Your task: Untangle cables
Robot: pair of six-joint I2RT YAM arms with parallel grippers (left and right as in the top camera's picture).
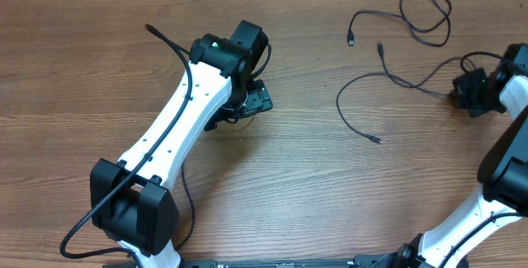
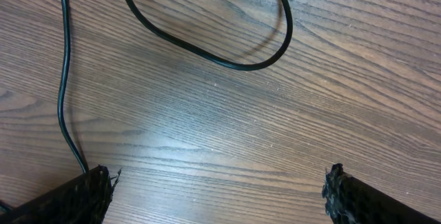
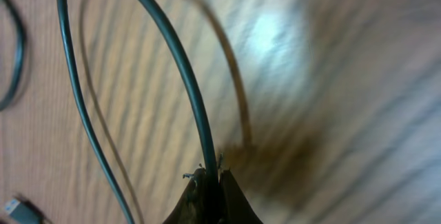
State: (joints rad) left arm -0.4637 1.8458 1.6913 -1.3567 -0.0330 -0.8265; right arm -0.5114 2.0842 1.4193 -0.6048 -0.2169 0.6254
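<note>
The pulling-apart step is being carried out. The right gripper is being held clamped together on one of the cables, close to the right edge of the worktop. In the right wrist view the held strand is being pinched between the closed fingertips and is arching away from them. The cables are lying loose toward the far right corner, one loop nearest the far edge and another strand trailing toward the middle. They seem barely crossed, if at all.

The left gripper, jaws wide apart and empty, is being held raised, left of the worktop's middle.

Next, the held strand is probably to be let go. Open room is being offered toward the near edge and the bare middle, while little margin is being left at the right edge.
</note>
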